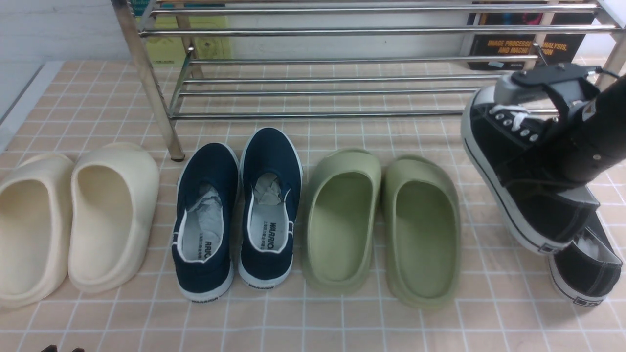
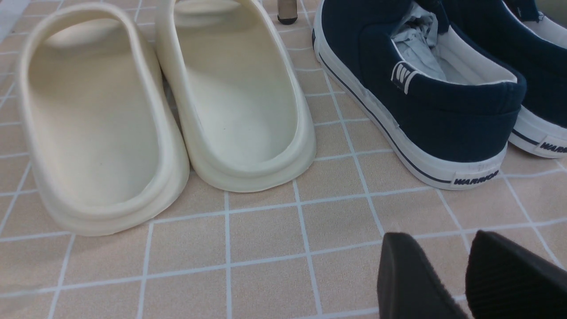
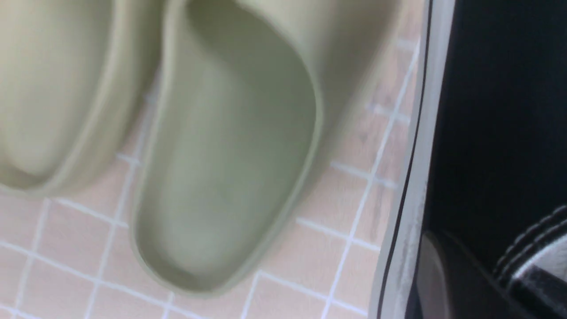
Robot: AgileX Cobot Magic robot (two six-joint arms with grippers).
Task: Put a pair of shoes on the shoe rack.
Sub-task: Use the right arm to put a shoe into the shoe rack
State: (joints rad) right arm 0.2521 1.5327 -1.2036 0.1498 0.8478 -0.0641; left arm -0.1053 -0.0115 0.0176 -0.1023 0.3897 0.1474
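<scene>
Far left: pair of cream foam slippers (image 1: 78,220), the outer one cut by the frame edge.
Lower left edge: left gripper (image 2: 438,252), only two black fingertips showing. They are spread apart, released, above the peach tiled floor (image 2: 266,239).
Left of centre: pair of navy slip-on shoes with white trim (image 1: 239,210), paper stuffed inside.
Centre: pair of green foam slippers (image 1: 381,225).
Across the top: wide chrome tube shoe rack (image 1: 342,32), upper tiers cut off.
Right: black canvas lace-up sneaker with white sole (image 1: 508,176), tilted, toe raised in front of the rack's lowest rail, sole edge facing left.
Right gripper (image 1: 552,151): fingers hidden behind the black arm, clenched on this sneaker near its collar.
Lower right: second black sneaker (image 1: 582,269) on the floor, front hidden under the first, heel near the frame edge.
</scene>
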